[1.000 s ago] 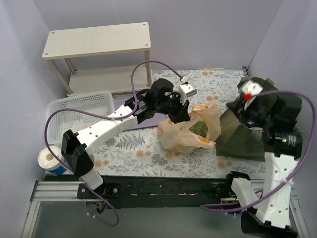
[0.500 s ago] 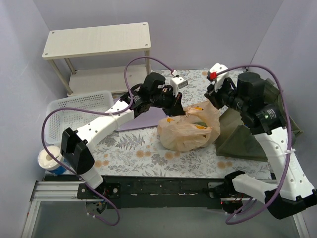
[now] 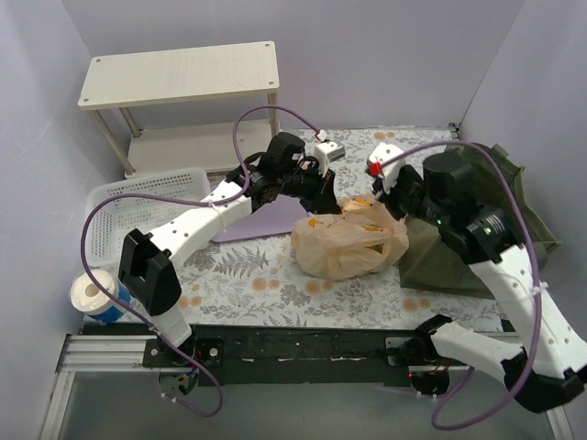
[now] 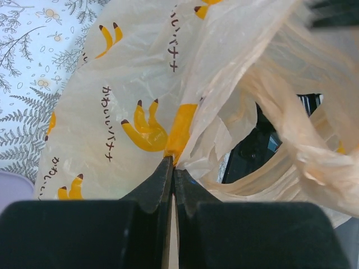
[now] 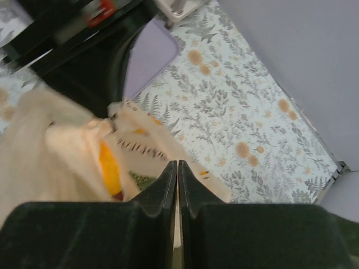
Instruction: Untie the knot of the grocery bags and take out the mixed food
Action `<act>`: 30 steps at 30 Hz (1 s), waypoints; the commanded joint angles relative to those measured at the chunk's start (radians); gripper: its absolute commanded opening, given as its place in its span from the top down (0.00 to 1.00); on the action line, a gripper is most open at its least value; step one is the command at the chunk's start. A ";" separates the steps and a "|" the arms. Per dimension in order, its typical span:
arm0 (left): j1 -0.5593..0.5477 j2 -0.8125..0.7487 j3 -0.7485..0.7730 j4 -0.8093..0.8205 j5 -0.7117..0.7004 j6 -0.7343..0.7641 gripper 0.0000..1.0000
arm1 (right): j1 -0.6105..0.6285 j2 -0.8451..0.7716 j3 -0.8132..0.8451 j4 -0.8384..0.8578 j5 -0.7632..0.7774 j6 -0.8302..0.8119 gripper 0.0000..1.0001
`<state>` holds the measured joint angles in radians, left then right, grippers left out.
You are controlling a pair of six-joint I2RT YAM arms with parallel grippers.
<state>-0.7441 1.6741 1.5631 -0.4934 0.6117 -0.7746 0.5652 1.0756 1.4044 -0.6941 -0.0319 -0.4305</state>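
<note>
The grocery bag (image 3: 353, 243), thin peach-orange film printed with bananas, lies mid-table. My left gripper (image 3: 323, 200) is shut on a fold of its film (image 4: 185, 120) at the upper left corner, fingertips (image 4: 166, 175) pressed together. My right gripper (image 3: 381, 202) is at the bag's upper right corner, jaws shut but empty. Twisted handle film (image 4: 280, 112) lies between the two grippers; I cannot pick out the knot itself. A green patch (image 5: 143, 180) of the mixed food shows through the film; the rest is hidden inside.
An olive-green tote (image 3: 463, 252) slumps right of the bag, under the right arm. A purple mat (image 3: 266, 220) lies left of the bag, with a white basket (image 3: 138, 206) beyond it. A shelf unit (image 3: 183, 101) stands at the back left. A paper roll (image 3: 92, 293) sits front left.
The right arm swung from over the tote to the bag's upper right corner, its jaws staying shut. The left gripper kept its hold and shifted slightly; the bag's top is drawn flatter.
</note>
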 commanded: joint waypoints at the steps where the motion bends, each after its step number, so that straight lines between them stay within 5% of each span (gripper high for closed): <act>1: 0.023 0.035 0.051 -0.011 0.042 0.023 1.00 | 0.018 -0.186 -0.108 -0.100 -0.237 -0.036 0.91; 9: 0.028 0.036 0.054 -0.010 0.052 0.046 1.00 | 0.021 -0.243 -0.209 -0.160 -0.344 -0.092 0.98; 21: 0.028 0.059 0.087 -0.048 0.059 0.069 1.00 | 0.081 -0.160 -0.479 0.165 0.093 -0.057 0.99; 30: 0.031 0.078 0.095 0.006 0.030 0.020 1.00 | 0.085 -0.132 -0.749 0.268 -0.077 0.030 0.99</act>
<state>-0.7174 1.7451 1.6131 -0.5220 0.6483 -0.7322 0.6422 0.9382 0.7834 -0.4786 -0.0181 -0.4618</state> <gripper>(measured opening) 0.010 0.022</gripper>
